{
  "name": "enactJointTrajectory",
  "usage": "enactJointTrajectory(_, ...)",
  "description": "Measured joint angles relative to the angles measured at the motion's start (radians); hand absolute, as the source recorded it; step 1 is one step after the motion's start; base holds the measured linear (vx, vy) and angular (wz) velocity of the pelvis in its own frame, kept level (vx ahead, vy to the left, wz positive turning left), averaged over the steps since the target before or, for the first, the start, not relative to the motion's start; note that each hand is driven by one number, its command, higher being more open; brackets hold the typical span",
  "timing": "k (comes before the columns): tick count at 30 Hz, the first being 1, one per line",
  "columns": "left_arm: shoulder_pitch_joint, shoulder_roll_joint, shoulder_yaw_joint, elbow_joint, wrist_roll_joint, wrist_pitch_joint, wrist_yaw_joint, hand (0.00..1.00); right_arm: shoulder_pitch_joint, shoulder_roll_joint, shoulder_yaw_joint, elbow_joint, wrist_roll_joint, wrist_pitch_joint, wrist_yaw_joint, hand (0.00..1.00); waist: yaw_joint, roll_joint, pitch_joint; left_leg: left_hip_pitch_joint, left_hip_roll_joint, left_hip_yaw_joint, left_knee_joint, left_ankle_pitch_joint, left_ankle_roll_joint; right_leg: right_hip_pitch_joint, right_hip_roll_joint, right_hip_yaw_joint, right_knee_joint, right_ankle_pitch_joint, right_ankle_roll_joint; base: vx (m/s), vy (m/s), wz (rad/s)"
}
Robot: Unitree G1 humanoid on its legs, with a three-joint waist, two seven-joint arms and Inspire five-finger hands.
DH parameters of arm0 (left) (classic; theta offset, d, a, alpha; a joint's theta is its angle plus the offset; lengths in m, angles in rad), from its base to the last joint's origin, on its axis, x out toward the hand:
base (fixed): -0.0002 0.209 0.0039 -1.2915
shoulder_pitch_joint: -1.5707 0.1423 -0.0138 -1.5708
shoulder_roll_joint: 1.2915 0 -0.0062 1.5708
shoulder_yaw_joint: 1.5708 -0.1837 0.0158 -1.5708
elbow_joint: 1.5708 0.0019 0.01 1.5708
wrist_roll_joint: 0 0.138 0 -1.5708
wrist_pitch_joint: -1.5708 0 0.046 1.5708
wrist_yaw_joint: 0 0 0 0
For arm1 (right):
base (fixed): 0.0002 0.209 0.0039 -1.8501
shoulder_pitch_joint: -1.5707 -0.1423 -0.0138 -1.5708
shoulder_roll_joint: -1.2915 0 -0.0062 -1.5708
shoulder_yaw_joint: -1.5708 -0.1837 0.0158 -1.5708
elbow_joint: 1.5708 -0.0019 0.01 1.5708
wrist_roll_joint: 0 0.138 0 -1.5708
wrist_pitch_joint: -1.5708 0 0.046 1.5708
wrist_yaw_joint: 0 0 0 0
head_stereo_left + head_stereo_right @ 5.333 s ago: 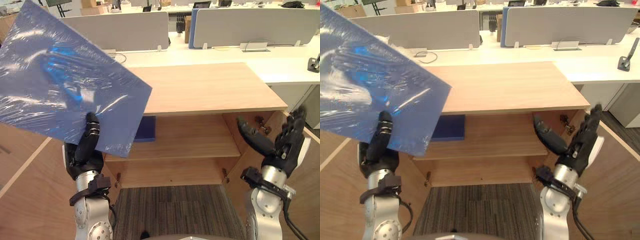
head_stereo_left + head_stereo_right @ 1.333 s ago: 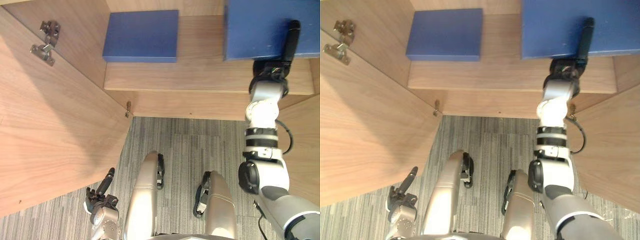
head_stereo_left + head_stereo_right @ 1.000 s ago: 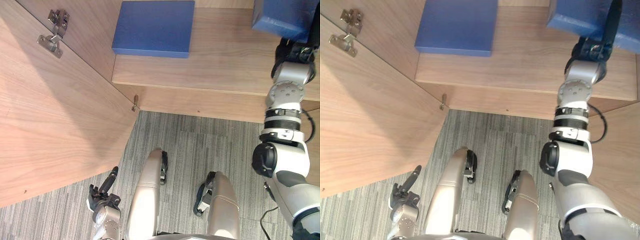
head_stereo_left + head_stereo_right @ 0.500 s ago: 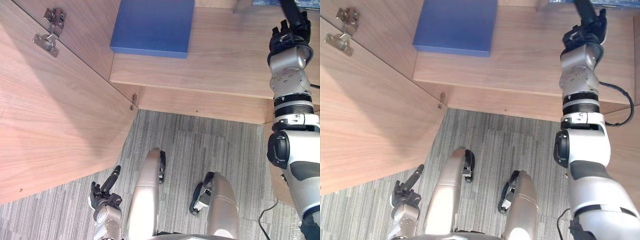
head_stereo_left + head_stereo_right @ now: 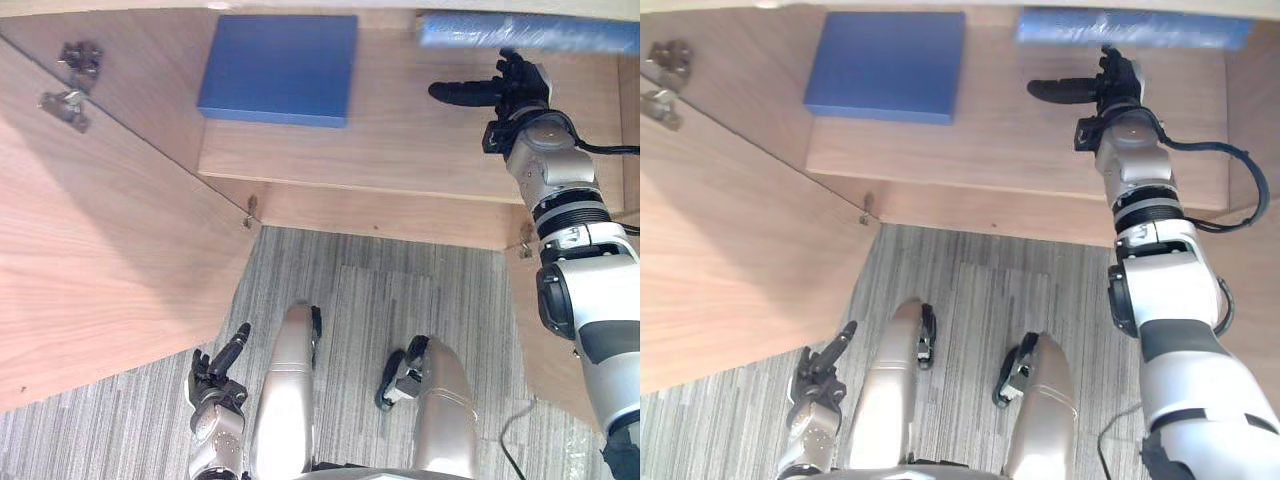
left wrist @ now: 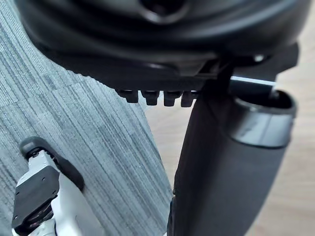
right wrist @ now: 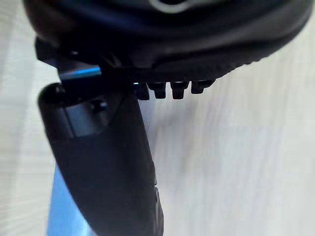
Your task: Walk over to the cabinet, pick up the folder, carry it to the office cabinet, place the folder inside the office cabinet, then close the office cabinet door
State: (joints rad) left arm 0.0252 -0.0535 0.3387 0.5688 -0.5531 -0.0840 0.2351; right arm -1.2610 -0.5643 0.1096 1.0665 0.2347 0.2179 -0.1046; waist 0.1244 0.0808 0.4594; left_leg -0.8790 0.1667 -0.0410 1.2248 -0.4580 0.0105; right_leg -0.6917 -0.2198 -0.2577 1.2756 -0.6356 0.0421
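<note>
The plastic-wrapped blue folder (image 5: 520,32) lies on the office cabinet's shelf (image 5: 420,150), far back on its right side. My right hand (image 5: 512,85) hovers over the shelf just in front of the folder, its fingertips at the folder's front edge, open, with its thumb (image 5: 462,92) stretched out to the left. A blue strip of the folder (image 7: 61,206) shows beside the thumb in the right wrist view. My left hand (image 5: 215,372) hangs low by my side over the carpet, open and empty, its straight fingers (image 6: 152,96) showing in the left wrist view.
A second flat blue box (image 5: 278,68) lies on the shelf's left part. The cabinet's left door (image 5: 100,250) stands wide open with metal hinges (image 5: 62,98) on its inner face. The right door (image 5: 545,340) stands open by my right arm. Grey striped carpet (image 5: 400,290) covers the floor.
My right hand has let go of the folder; the folder now lies at the back of the shelf. The camera has tilted steeply down since the first pictures.
</note>
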Motion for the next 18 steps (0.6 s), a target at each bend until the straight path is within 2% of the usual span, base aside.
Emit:
enactJointTrajectory(6,-0.013,0.017,-0.001,0.023,0.016,0.021,-0.03,1.0,0.049,-0.002,0.044,-0.008,-0.31,-0.014,0.096,1.0,-0.003,-0.002,-0.001,0.027,0.013,0.003,-0.018,0.0,-0.001,0.021,0.008,-0.006,-0.009,0.0,0.0,0.0,-0.006,0.01)
enactJointTrajectory(9,-0.013,0.036,0.0,0.02,0.016,0.022,-0.043,1.0,0.093,-0.002,0.118,-0.036,-0.474,-0.045,0.162,1.0,-0.001,-0.003,-0.001,0.037,0.015,0.005,-0.023,0.001,-0.002,0.031,0.01,-0.007,-0.016,0.0,0.0,-0.01,0.011,0.01)
enactJointTrajectory(10,-0.012,0.042,0.0,0.017,0.017,0.022,-0.05,1.0,0.126,-0.012,0.155,-0.07,-0.524,-0.056,0.169,1.0,0.0,-0.003,-0.002,0.038,0.015,0.006,-0.03,0.001,-0.014,0.032,0.01,-0.007,-0.022,0.0,0.0,0.0,0.0,0.0)
enactJointTrajectory(15,-0.009,0.052,-0.001,0.014,0.016,0.027,-0.065,1.0,0.21,-0.067,0.236,-0.182,-0.546,-0.094,0.232,1.0,-0.001,-0.006,-0.003,0.054,0.016,0.021,-0.042,0.0,-0.024,0.044,0.009,-0.002,-0.043,0.0,0.0,-0.02,0.051,-0.04)
enactJointTrajectory(18,-0.004,0.06,-0.002,0.011,0.016,0.028,-0.072,1.0,0.273,-0.078,0.326,-0.255,-0.548,-0.115,0.251,1.0,-0.004,-0.029,-0.016,0.074,0.019,0.037,-0.055,-0.002,-0.028,0.051,0.011,0.012,-0.056,0.0,0.0,-0.01,0.052,-0.12)
